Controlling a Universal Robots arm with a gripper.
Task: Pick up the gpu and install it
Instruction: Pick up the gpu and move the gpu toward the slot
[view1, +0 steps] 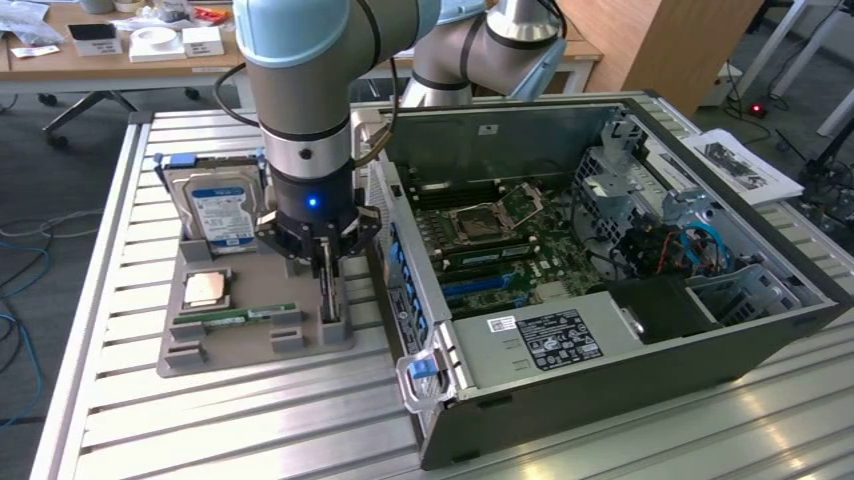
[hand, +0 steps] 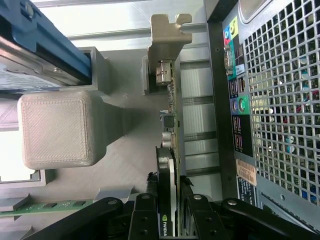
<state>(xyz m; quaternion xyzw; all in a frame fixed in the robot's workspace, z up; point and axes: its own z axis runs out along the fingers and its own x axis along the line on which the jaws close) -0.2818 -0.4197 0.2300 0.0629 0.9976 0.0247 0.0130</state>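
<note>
The gpu (view1: 328, 300) is a thin dark card standing on edge in a slot of the grey holder tray (view1: 254, 348), close beside the open computer case (view1: 601, 330). My gripper (view1: 322, 262) comes straight down on its upper edge. In the wrist view the gpu (hand: 168, 145) runs edge-on away from the camera to its silvery end bracket (hand: 169, 31). My gripper (hand: 168, 202) has its black fingers (hand: 146, 212) pressed against both faces of the card, so it is shut on it. The card still sits in the tray.
On the tray also stand a blue-labelled hard drive (view1: 220, 212), a square processor (view1: 207, 288) and a green memory stick (view1: 240, 315). The case's rear panel (hand: 280, 100) with its ports is right beside the card. The motherboard (view1: 487, 235) lies exposed inside the case.
</note>
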